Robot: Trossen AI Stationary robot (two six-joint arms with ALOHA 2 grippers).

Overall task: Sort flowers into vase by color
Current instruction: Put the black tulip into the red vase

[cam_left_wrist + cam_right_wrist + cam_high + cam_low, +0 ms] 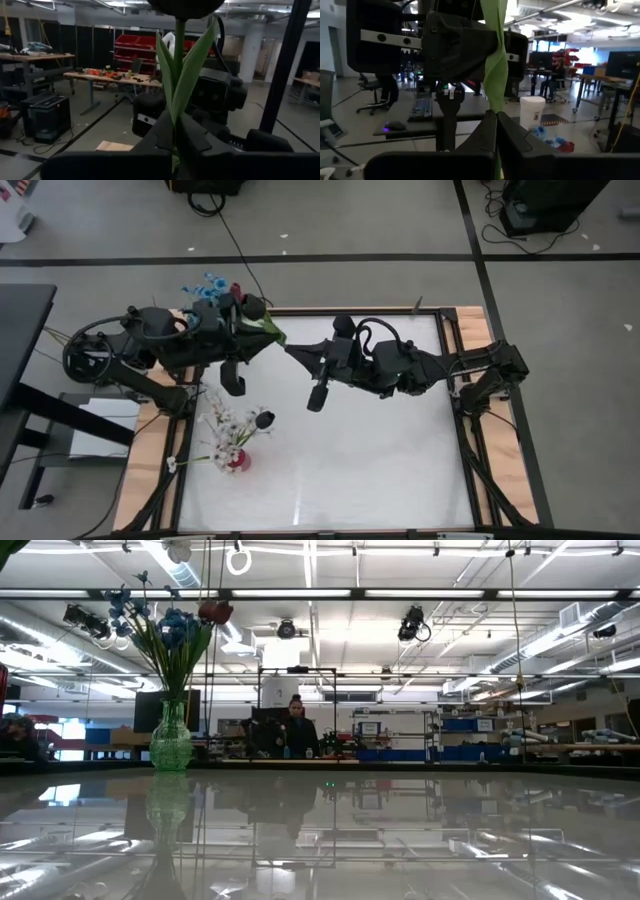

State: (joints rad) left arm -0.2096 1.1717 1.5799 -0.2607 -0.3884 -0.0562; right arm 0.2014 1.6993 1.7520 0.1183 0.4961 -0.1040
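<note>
Above white table [400, 470], both jaws clamp one flower stem [272, 332], standing upright.

A glossy white table top [380, 460], mirror-bright in the low view, sits in a bare wooden frame [150, 430], with a patterned green glass vase [170, 740] at ten o'clock and a smaller red vase [234, 462] at seven o'clock. Cloth-like flowers [165, 625] with matt green leaves fill the glass vase. The left gripper [176, 135] and right gripper [496, 125] are matt black plastic, pinching a satiny green stem [179, 75].
</note>
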